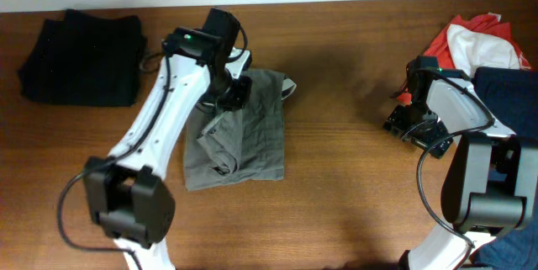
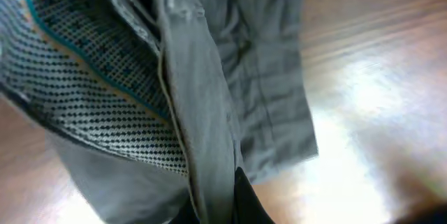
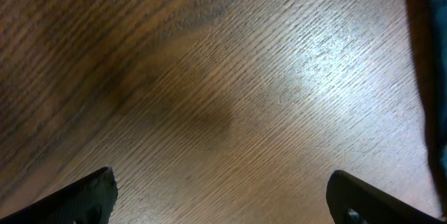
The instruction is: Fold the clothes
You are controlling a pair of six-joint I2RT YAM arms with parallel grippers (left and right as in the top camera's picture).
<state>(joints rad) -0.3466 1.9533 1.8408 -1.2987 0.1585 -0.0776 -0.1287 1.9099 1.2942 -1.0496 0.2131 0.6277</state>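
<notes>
The grey-olive shorts lie partly folded at the table's middle left. My left gripper is at their upper left edge, shut on a fold of the fabric. In the left wrist view the shorts fill the left and middle of the frame, their dotted lining with teal trim turned out, and a ridge of cloth runs between my fingers. My right gripper is open and empty over bare wood at the right; its two fingertips stand wide apart.
A folded black garment lies at the back left. A red-and-white piece and a navy piece are piled at the back right, next to the right arm. The wooden table is bare between the shorts and the right arm.
</notes>
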